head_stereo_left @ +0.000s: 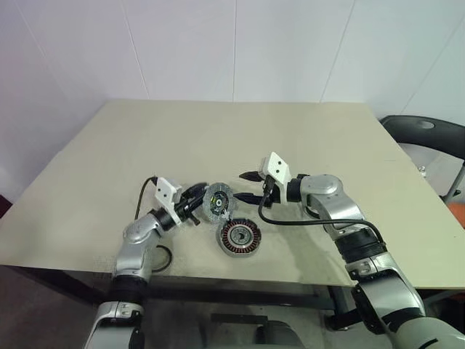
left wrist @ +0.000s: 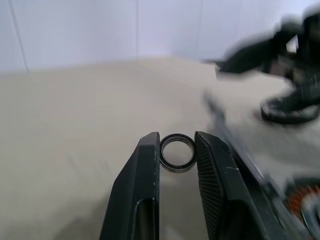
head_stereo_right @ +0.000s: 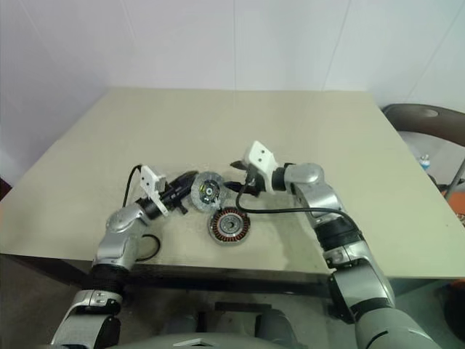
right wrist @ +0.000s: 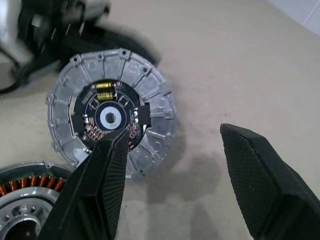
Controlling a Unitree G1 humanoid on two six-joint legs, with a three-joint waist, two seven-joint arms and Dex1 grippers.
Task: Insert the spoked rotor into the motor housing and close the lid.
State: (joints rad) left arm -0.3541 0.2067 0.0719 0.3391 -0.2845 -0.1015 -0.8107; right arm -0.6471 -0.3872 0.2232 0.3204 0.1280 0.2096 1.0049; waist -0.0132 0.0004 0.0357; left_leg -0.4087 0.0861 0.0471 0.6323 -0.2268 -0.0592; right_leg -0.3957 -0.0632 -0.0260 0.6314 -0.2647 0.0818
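A beige counter [head_stereo_left: 305, 145] stood before white walls. One motor housing [head_stereo_left: 217, 201] was upright beside the left end effector [head_stereo_left: 201, 203], which gripped a small ring. One spoked rotor [head_stereo_left: 239, 237] lay coils-up just beside the housing. The right end effector [head_stereo_left: 249, 186], released with fingers spread, pointed at the housing.

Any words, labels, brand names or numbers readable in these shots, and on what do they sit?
No text can be read in any view.
motor housing: the dark board at its centre carries tiny pale markings, too small to read.
spoked rotor: copper coils and metal rim, no lettering to be seen.
left gripper, right gripper: plain black fingers, no label.
small ring between the left fingers: unmarked.
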